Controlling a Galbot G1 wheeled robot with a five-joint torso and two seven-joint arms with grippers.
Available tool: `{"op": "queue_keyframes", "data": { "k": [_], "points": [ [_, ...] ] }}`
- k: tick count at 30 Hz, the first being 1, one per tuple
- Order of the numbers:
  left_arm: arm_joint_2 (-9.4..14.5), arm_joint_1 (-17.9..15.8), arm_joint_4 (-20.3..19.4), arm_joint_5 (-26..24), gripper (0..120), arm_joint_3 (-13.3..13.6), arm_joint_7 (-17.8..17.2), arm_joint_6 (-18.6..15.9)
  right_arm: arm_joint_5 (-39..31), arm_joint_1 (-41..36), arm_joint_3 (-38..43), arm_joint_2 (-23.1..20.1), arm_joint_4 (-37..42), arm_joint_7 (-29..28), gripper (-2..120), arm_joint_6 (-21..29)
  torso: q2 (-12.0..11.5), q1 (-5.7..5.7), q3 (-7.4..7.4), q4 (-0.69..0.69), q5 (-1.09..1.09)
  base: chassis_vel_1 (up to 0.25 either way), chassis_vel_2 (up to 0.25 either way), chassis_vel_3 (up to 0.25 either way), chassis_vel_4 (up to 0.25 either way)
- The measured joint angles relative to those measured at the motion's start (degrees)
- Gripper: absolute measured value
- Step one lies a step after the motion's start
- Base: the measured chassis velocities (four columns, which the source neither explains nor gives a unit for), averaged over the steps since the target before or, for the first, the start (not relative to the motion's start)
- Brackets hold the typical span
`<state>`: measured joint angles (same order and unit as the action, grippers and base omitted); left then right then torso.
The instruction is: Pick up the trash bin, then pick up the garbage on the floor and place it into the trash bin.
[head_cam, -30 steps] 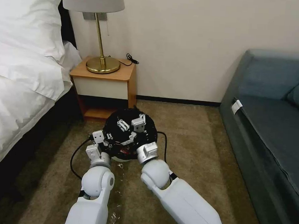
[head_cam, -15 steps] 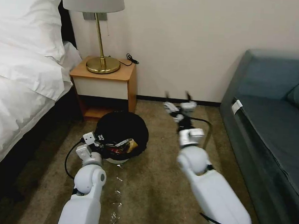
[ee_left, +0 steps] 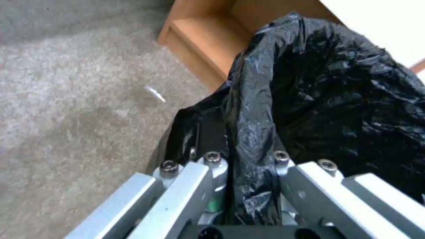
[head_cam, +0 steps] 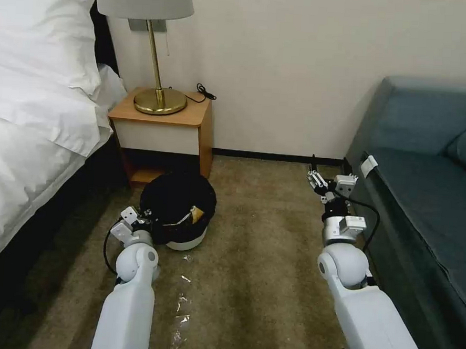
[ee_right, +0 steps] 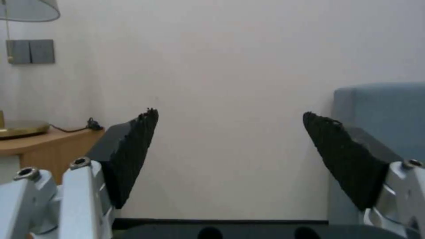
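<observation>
Black-lined trash bin (head_cam: 179, 229), clamped by left gripper (ee_left: 245, 186), holds wrappers (head_cam: 195, 214).

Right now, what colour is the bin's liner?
Black, crinkled and glossy; the bin below its liner is white. Left wrist view shows it best.

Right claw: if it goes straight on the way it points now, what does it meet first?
Probably the wall: the open right claw aims at it, with the sofa beside the path. Depth is unclear.
</observation>
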<state>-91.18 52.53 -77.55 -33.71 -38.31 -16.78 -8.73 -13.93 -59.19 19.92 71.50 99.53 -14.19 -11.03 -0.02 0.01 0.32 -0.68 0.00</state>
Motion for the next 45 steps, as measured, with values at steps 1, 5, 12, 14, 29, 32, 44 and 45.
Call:
{"op": "queue_keyframes", "data": {
  "k": [1, 5, 12, 14, 29, 32, 44, 45],
  "points": [
    [-0.01, -1.20, 2.04, -0.49, 4, -0.33, 0.42, 0.76, 0.14, -0.36, 0.11, 0.08, 0.05, 0.19, 84, -0.16, 0.00, 0.00, -0.02, 0.01, 0.04, 0.000, 0.000, 0.000, 0.000],
    [0.03, -4.36, 7.21, -1.14, 4, -0.86, 1.34, 2.23, 0.98, -2.22, 1.28, -0.67, 0.53, 0.87, 83, -0.88, 0.02, -0.01, -0.03, 0.02, 0.05, 0.000, 0.000, 0.000, 0.000],
    [-0.04, -3.65, 5.95, 0.06, 19, -0.54, 1.49, 2.04, 1.18, -3.59, 2.51, -1.18, 0.79, 1.80, 80, -1.48, 0.03, 0.00, 0.01, 0.00, -0.03, 0.000, 0.000, 0.000, 0.000],
    [-0.05, -3.38, 5.32, 0.20, 22, -0.49, 1.47, 1.74, 1.27, -3.64, 2.57, -1.03, 0.79, 1.89, 80, -1.58, 0.02, 0.00, 0.01, 0.00, -0.04, 0.000, 0.000, 0.000, 0.000],
    [0.27, -0.26, -4.73, 1.77, 80, -0.30, 0.13, -0.48, 2.97, -4.93, 2.80, -0.48, 0.81, 3.32, 79, -2.97, 0.01, 0.00, 0.01, -0.02, -0.03, 0.000, 0.000, 0.000, 0.000],
    [0.46, 0.98, -7.75, 2.26, 89, 0.23, -0.22, -1.06, 3.07, -5.15, 3.22, -0.40, 0.93, 3.50, 79, -3.13, 0.01, 0.00, 0.01, -0.02, -0.02, 0.000, 0.000, 0.000, 0.000],
    [4.50, 8.42, -22.03, 27.15, 100, 0.49, 13.45, -3.30, 5.35, -7.35, 8.18, 1.72, 2.27, -0.37, 98, 1.12, 0.02, 0.00, 0.00, 0.00, -0.03, 0.000, 0.000, 0.000, 0.000],
    [4.99, 8.65, -23.24, 29.66, 99, 0.35, 15.27, -2.81, 5.33, -8.16, 9.05, 2.27, 2.33, -0.54, 99, 1.68, 0.02, 0.00, 0.00, 0.00, -0.01, 0.000, 0.000, 0.000, 0.000]
  ]
}}
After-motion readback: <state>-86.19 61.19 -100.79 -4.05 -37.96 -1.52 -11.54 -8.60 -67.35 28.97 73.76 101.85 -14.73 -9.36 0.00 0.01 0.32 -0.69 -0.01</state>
